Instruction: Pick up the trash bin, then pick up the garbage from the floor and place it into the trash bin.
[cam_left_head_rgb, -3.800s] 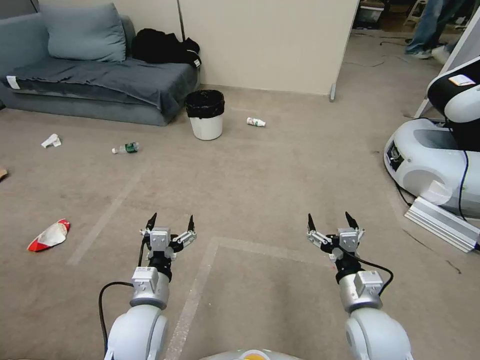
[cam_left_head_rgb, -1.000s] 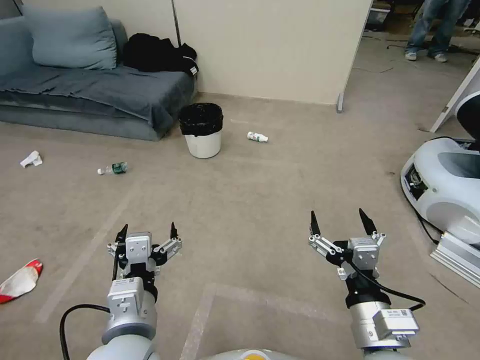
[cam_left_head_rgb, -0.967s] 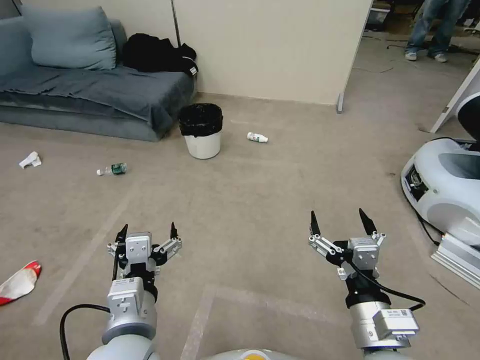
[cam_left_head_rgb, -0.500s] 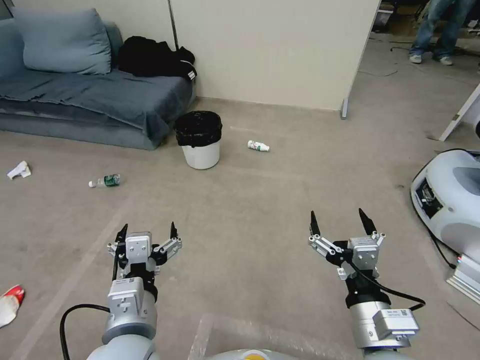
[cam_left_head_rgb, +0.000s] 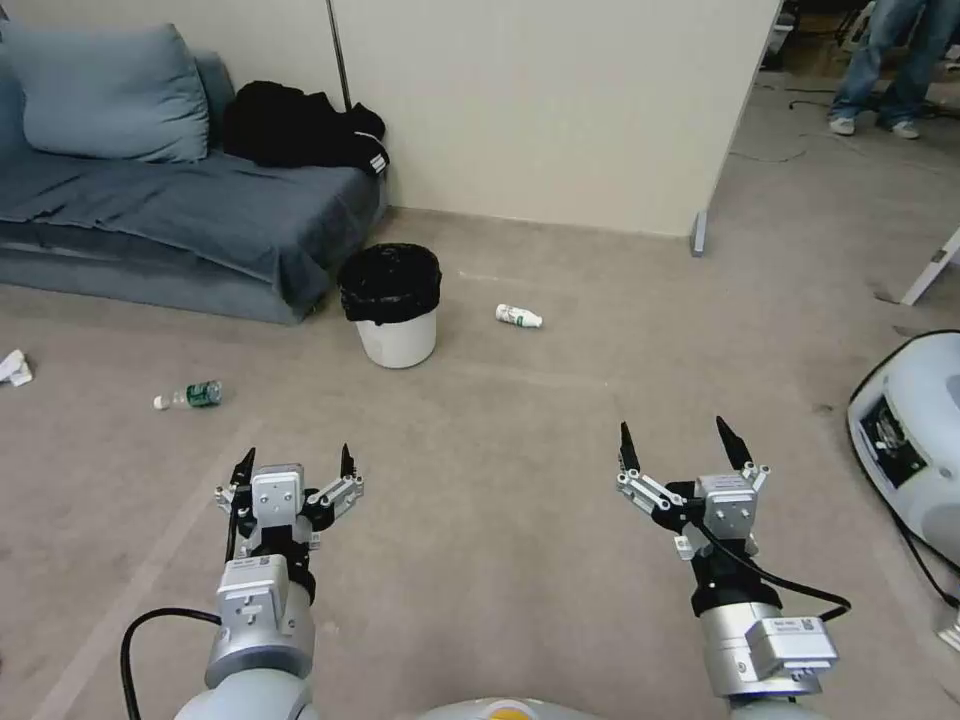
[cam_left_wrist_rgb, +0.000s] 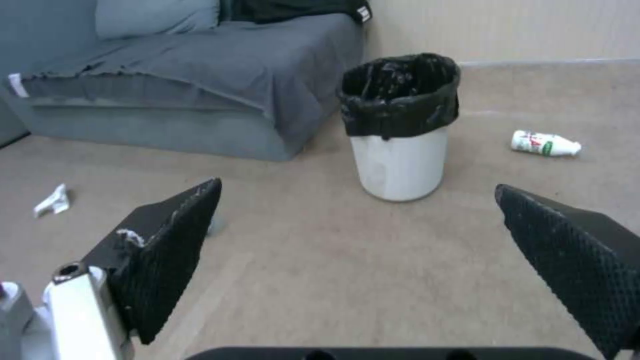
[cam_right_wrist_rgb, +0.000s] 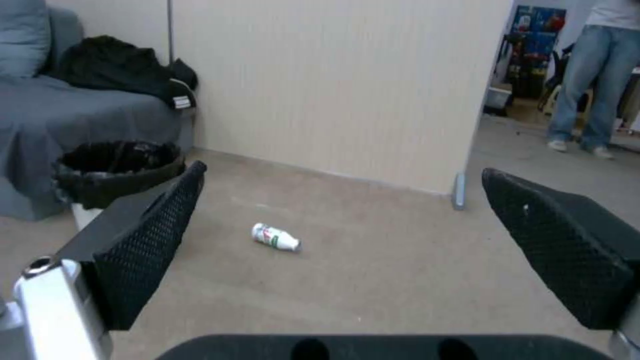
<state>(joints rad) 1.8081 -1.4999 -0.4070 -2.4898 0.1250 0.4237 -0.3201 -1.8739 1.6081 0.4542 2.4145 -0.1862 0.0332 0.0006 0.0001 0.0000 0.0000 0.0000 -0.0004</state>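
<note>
Nearest you, both arms are held low over the beige-grey short-pile carpet floor (cam_left_head_rgb: 520, 480). Your left pincer (cam_left_head_rgb: 295, 462) has its black fingers spread wide and holds nothing. Your right pincer (cam_left_head_rgb: 677, 445) is likewise spread wide and empty. The two sit well apart, level with each other.

Further out on your left, a clear plastic bottle with a green label (cam_left_head_rgb: 187, 396) lies on its side on the carpet. A crumpled scrap of white paper (cam_left_head_rgb: 14, 367) lies at the far left edge, near the sofa base.

Beyond the left pincer, the small round white plastic trash bin with a crinkly black bag folded over its rim (cam_left_head_rgb: 392, 305) stands upright on the carpet, just beside the front corner of the grey-blue fabric sofa (cam_left_head_rgb: 170, 210). In the left wrist view the bin (cam_left_wrist_rgb: 400, 125) sits between the pincer's fingers, at a distance from them.

To the right of the bin, apart from it, a small white bottle with a green and red label (cam_left_head_rgb: 519, 317) lies on its side.

Behind these stands a cream panel wall (cam_left_head_rgb: 560, 100). A black garment (cam_left_head_rgb: 300, 125) is heaped on the sofa's end against it.
</note>
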